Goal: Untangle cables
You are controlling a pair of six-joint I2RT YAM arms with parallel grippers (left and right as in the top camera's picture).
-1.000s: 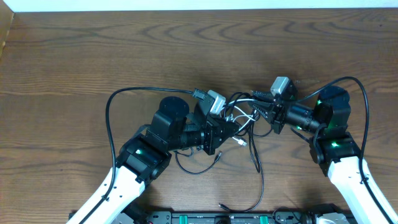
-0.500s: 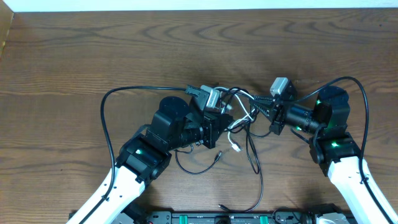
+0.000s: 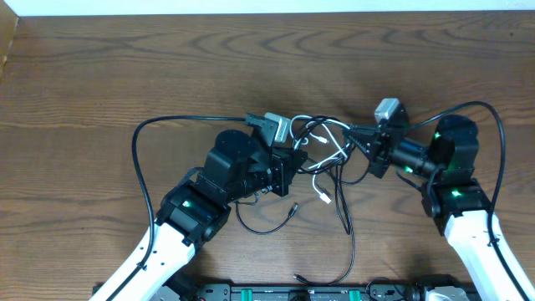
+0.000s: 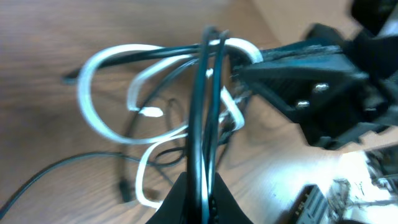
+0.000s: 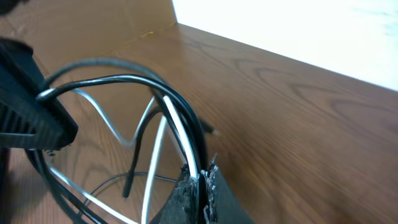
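Cables: black and white tangle over the middle of a dark wood-grain table; white strip beyond the table's far edge. At the tangle's left, left gripper pinches black strands; at its right, right gripper pinches black and white strands. Loose tails trail toward the table's near edge.

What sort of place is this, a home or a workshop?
Probably a robotics lab bench: a plain wooden table, the left arm and right arm reaching in from one edge, and thin cables tangled between them.
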